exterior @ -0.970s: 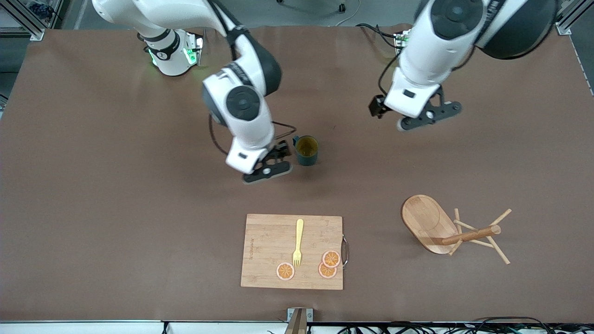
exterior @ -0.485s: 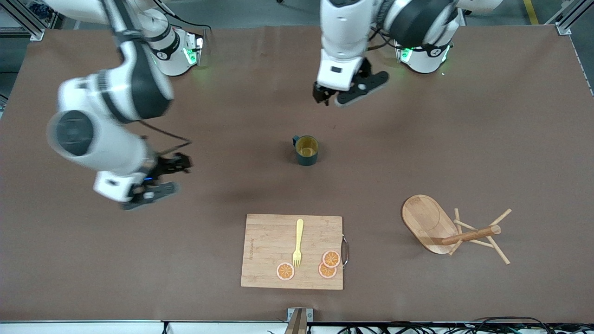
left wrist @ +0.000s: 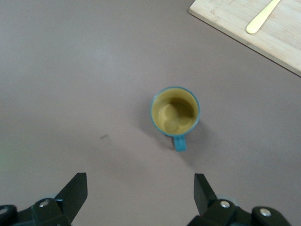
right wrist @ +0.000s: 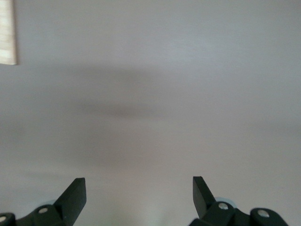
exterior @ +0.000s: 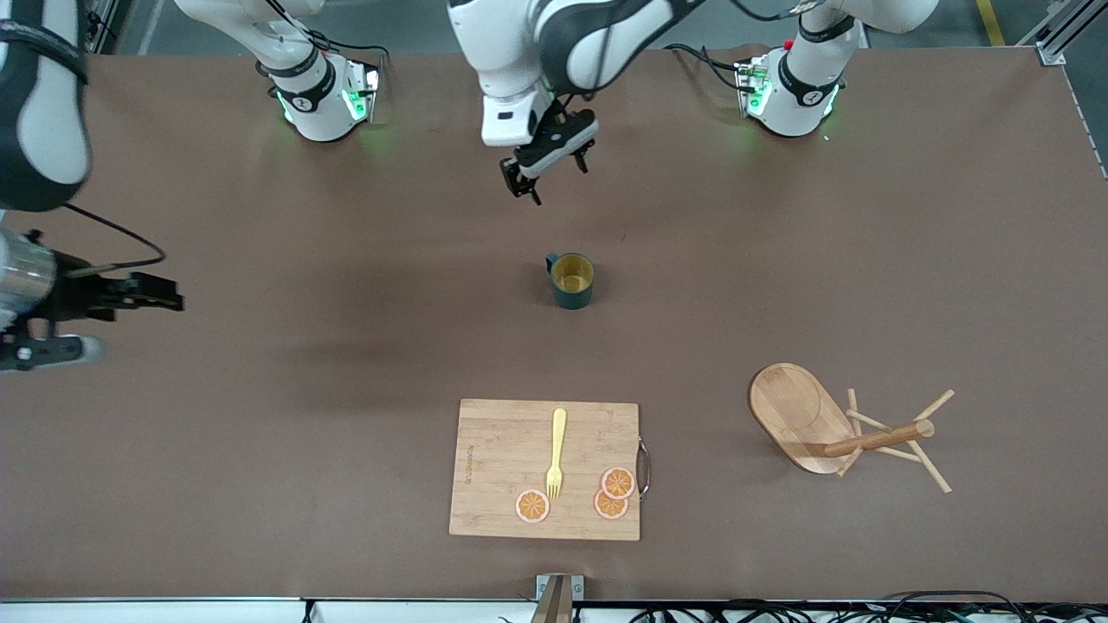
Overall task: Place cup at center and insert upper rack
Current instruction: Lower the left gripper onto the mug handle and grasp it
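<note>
Teal cup (exterior: 571,280) sits upright mid-table, handle toward the right arm's end, nothing gripping it, so the centering step looks done. Wooden upper rack (exterior: 838,431) stands upright toward the left arm's end, nearer the front camera than the cup, base flat on the table, post and pegs up in the air. Left gripper (exterior: 545,163) hangs over bare table between the arm bases and the cup, fingers spread wide, empty. Right gripper (exterior: 69,322) is out over the right arm's end of the table, fingers apart, empty, still moving away from the cup. Next step is probably the cup: best to grab it with the left gripper, then hang it on the rack's upper peg slowly so it doesn't swing. Cutting board (exterior: 506,450) with fork (exterior: 556,452) isn't involved.
</note>
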### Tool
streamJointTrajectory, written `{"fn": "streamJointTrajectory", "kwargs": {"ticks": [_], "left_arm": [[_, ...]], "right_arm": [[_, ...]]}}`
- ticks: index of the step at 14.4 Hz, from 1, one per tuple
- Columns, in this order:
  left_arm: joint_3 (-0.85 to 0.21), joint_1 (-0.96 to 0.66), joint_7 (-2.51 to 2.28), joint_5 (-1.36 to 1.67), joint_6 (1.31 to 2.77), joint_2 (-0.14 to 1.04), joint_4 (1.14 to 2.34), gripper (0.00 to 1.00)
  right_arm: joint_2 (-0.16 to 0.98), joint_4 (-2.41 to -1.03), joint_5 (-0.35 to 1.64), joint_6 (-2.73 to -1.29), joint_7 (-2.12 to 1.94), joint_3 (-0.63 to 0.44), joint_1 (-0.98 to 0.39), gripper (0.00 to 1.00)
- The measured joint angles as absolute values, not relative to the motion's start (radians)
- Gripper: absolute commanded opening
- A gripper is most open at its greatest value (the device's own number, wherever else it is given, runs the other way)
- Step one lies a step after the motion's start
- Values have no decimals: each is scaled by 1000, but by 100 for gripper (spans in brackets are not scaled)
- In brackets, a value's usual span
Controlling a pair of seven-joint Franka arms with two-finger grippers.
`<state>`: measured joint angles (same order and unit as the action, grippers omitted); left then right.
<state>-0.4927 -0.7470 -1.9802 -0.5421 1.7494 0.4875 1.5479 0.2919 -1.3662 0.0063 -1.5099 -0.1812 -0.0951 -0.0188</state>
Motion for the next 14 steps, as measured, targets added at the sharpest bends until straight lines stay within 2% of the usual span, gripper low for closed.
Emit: {"fn": "streamJointTrajectory", "kwargs": {"ticks": [4,7,9,14], "left_arm": [[-461,-871,-2218,-739,1750,679,1465,96],[-327,-997,-2284,-771,1754,792,1381,93],[-235,-1078,-2292,-771,1759,843,1335,90],[-147,-1145,-2321,-774,1760,911,1294,81]], "right_arm": [[292,-1352,-46,-1497,-180,-94,-9,100],[293,-1342,-47,-1495,-180,-94,-3,100],[293,-1325,-47,-1489,-179,-93,-3,100],[292,-1300,-41,-1393,-176,-88,-2,100]]}}
